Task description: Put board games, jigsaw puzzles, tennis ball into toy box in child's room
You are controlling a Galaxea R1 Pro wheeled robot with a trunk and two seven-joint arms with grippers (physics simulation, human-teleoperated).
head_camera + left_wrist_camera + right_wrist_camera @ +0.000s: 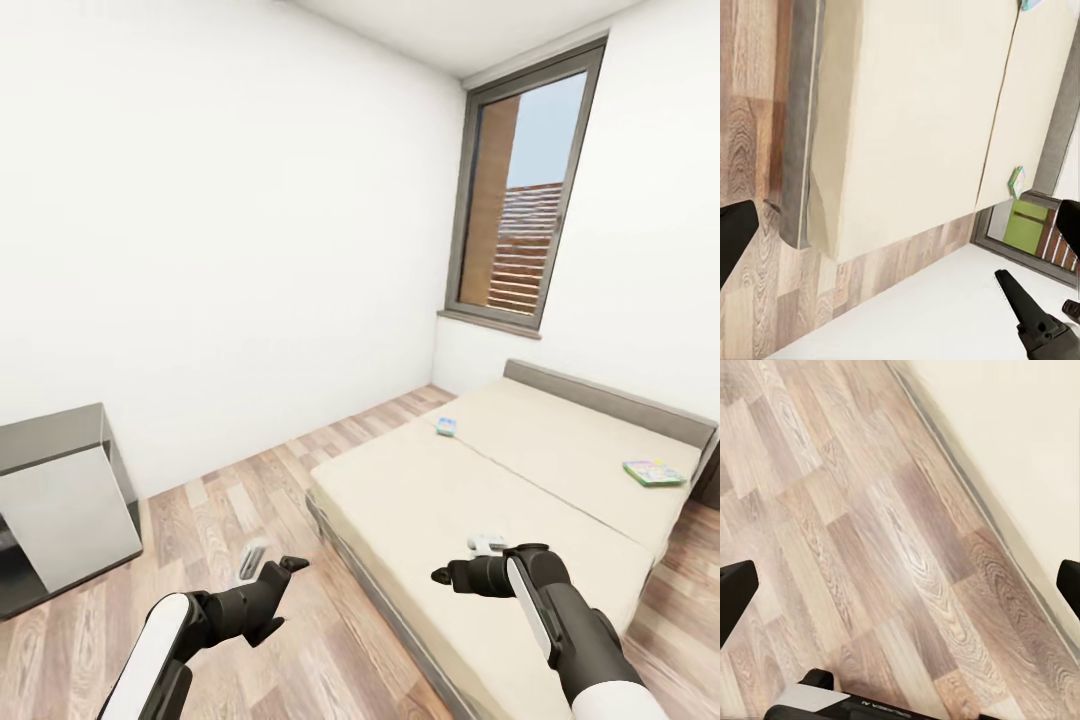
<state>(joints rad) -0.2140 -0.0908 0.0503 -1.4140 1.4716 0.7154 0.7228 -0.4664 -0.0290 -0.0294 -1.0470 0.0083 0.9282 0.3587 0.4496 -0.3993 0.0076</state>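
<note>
Nearest, the left gripper (262, 568) and right gripper (478, 556) hover empty, fingers spread. On the bed (520, 480), a blue board game (446, 427) lies far, a green-edged one (654, 472) right. The right wrist adds floor (855, 532) detail.

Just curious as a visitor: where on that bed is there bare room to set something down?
Most of the bed is bare: the whole near half, up to the foot edge. Things lie only far off: a small blue box near the window-side edge, and a multicoloured box toward the headboard.

Two board games (446, 427) (654, 472), one bed (520, 480)
</note>
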